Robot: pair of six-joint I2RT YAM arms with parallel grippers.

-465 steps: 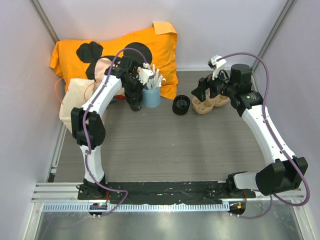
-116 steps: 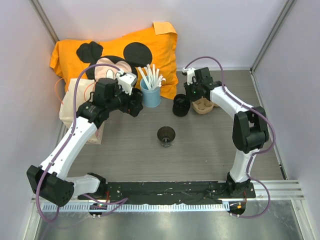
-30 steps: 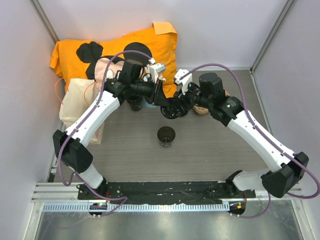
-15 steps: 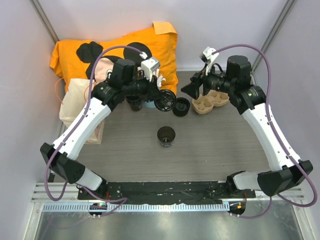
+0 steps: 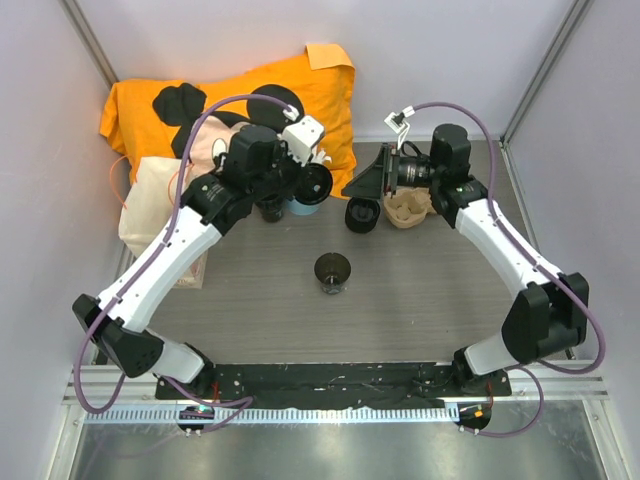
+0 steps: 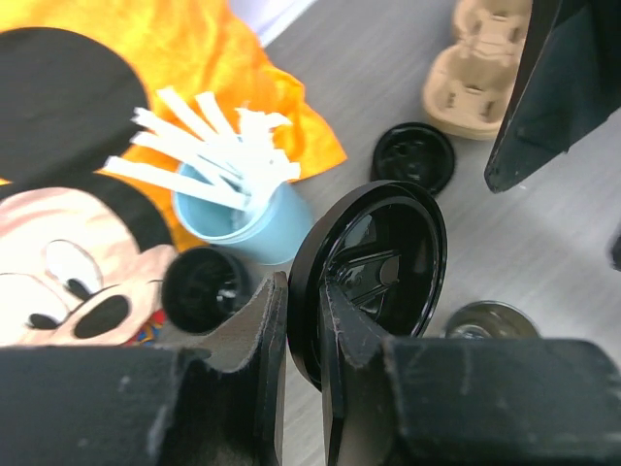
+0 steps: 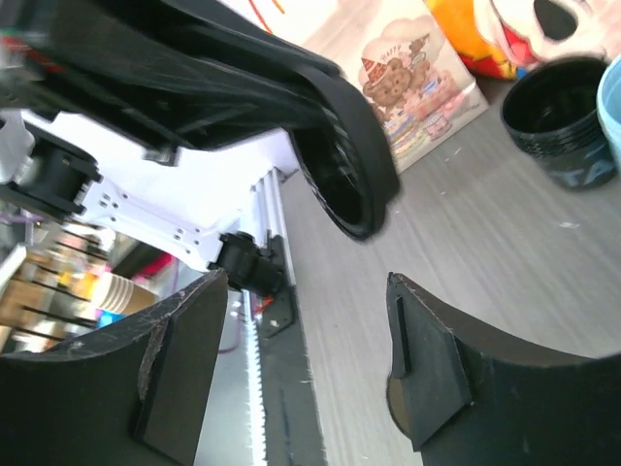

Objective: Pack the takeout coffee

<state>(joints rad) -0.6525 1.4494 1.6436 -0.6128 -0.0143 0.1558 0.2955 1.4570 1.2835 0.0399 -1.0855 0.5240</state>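
From the top, your left gripper (image 5: 305, 182) pinched the black lid (image 5: 318, 181) by its rim. The lidless coffee cup (image 5: 332, 271) stood well apart, on its near side. Left wrist: lid clamped upright. Right wrist: your right gripper (image 7: 306, 291) gaped wide open.

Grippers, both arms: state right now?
Left gripper: closed on the black lid, pinching its rim.
Right gripper: open, holding nothing.
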